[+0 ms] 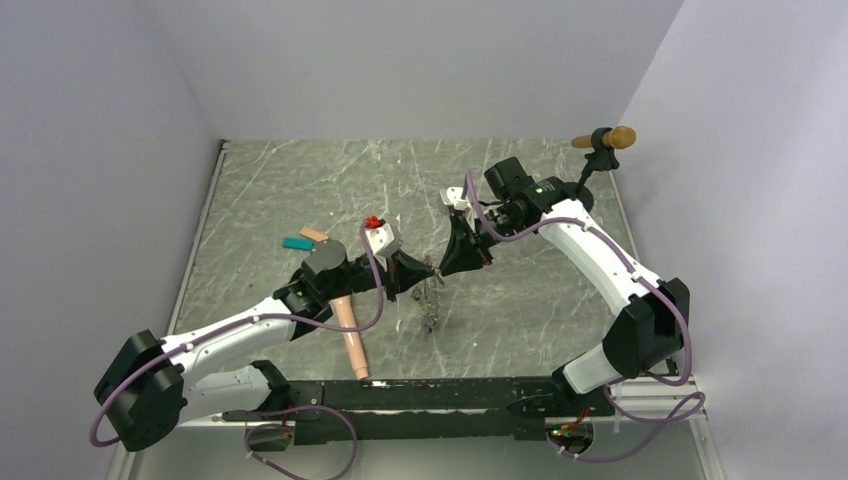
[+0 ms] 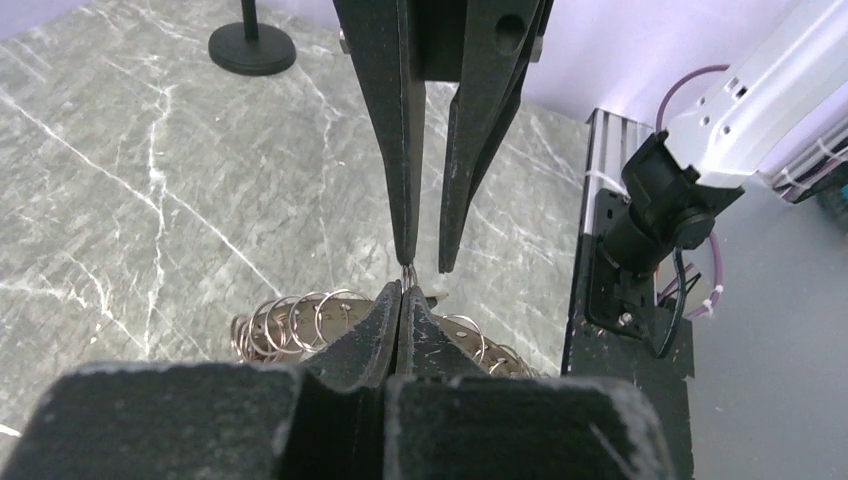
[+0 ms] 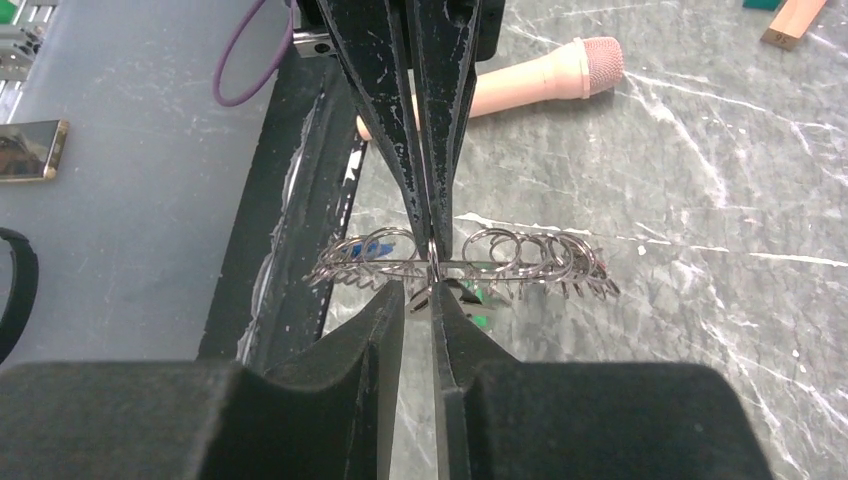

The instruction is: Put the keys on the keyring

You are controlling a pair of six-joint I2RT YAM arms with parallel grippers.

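We are mid-handover. The left tool [image 2: 400,296], pressed together, pinches the wire of the keyring [image 3: 520,250] and holds it up between the arms, over the counter [image 1: 290,190]. The small metal rings [image 3: 480,320] are bunched along it. The right tool [image 3: 418,298] meets it tip to tip, jaws slightly spread around the same wire. Next, we judge, it must pinch firmly just beside the left. The peach cylinder [image 1: 351,340] and two blocks [image 1: 297,242] lie well apart and block nothing.
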